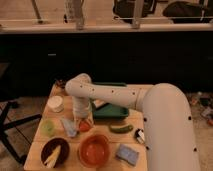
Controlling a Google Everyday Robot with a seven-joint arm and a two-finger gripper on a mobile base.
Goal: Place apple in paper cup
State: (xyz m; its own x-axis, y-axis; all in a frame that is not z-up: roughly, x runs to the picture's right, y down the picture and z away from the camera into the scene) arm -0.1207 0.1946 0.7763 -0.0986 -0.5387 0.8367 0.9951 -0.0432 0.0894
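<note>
The apple (84, 126) is a small orange-red fruit held in the gripper off the wooden table (40, 135), just above the big orange bowl. The gripper (83, 120) hangs from the white arm right over the apple, its tips holding the apple. The paper cup (55, 103) is a short white cylinder at the table's left, well to the left of the gripper and apart from it.
A big orange bowl (94, 150) sits at the front. A dark brown bowl (54, 152) holds a banana. A pale green round object (48, 127), a grey-blue cloth (68, 127), a green tray (111, 111), a cucumber (121, 129) and a blue sponge (127, 154) lie around.
</note>
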